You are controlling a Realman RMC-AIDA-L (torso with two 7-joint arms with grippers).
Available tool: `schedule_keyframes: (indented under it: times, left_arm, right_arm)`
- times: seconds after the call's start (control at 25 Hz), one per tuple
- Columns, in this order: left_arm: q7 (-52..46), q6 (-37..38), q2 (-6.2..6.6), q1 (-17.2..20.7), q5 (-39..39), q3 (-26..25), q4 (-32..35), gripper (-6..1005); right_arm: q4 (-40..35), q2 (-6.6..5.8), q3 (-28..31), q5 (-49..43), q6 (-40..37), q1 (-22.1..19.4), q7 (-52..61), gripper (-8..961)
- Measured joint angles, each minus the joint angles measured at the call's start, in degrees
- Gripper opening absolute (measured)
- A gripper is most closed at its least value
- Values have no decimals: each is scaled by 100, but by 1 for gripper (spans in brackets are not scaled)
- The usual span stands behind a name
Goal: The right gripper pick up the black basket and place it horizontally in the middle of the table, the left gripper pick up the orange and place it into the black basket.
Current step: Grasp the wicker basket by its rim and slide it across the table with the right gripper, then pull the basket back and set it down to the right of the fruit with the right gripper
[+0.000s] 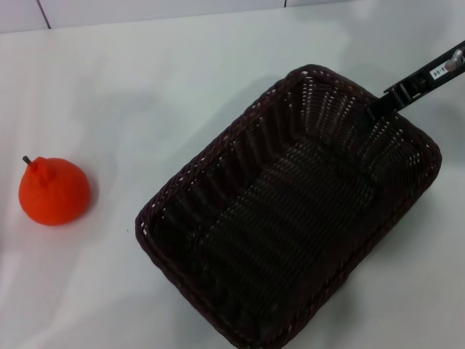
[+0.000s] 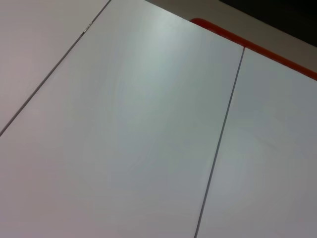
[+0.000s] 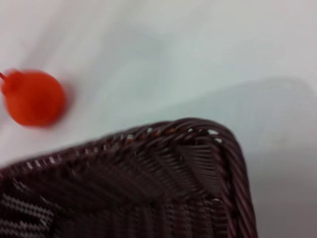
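Observation:
The black basket [image 1: 212,150] lies diagonally on the white table [image 1: 145,80], right of centre, and it is empty. My right gripper [image 1: 373,110] reaches in from the upper right and grips the basket's far right rim, its slim black arm and white label above it. The right wrist view shows a corner of the basket [image 3: 188,148] close up. The orange [image 1: 54,193] sits alone on the table at the far left, well apart from the basket, and also shows in the right wrist view [image 3: 33,98]. My left gripper is out of view.
The left wrist view shows only white panels with thin seams and a red-orange strip [image 2: 257,47] along one edge. Bare white table lies between the orange and the basket.

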Motion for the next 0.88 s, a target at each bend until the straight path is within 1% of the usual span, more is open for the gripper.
schedule_keyframes:
  times: [0.16,0.36,0.48,0.56,0.72,0.88]
  left_arm:
    - [4,6,1,-38,0,-8,-12,946]
    - [7,118,8,-68,0,-10,-58,944]
    - [7,206,9,-97,0,-9,-72,942]
    - [13,254,9,-119,0,-9,-73,941]
    - [21,293,9,-163,0,-9,-74,938]
    - [23,306,9,-188,0,-8,-78,936]
  right_arm:
    - [307,-148,268,448,-7,-97,-11,196]
    - [686,-270,1196,585,-104,-253,-58,195]
    - [911,-314,1561,667,-127,-339,-116,196]
    - [1091,-330,1683,810,-162,-406,-154,197]
    - [1346,-344,1726,1165,-256,-568,-137,198]
    - [1586,-346,1803,1341,-526,-708,-31,199]
